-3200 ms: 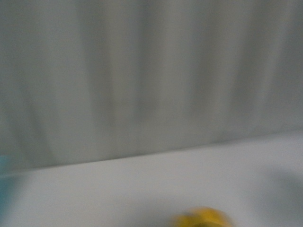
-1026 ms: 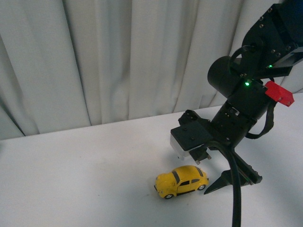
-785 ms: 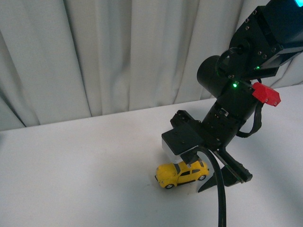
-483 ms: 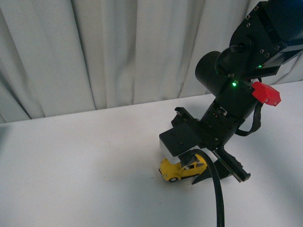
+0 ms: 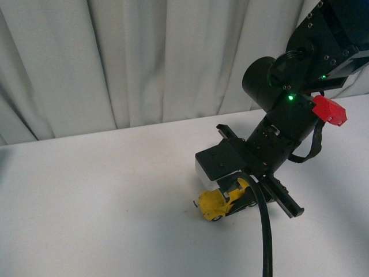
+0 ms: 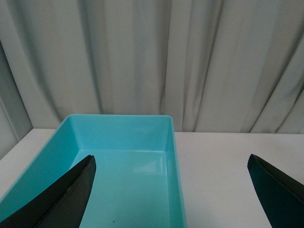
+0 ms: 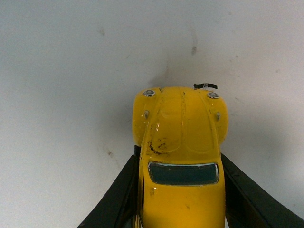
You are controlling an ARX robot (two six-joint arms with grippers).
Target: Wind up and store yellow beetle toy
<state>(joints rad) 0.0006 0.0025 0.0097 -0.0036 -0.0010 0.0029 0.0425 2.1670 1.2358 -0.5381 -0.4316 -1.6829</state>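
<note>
Two black fingers of right tool, seemingly tight on glossy rounded yellow beetle toy.

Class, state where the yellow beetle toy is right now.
In the front view, the yellow beetle toy sits on the white table, right of centre, below the curtain, held at its sides by the right end effector.

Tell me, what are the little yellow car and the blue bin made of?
The car has glossy yellow paint with bright highlights and dark chips on the hood, suggesting painted metal, though hard plastic is possible. The bin looks like smooth turquoise plastic: its floor shows a soft sheen and its walls look thin and moulded.
</note>
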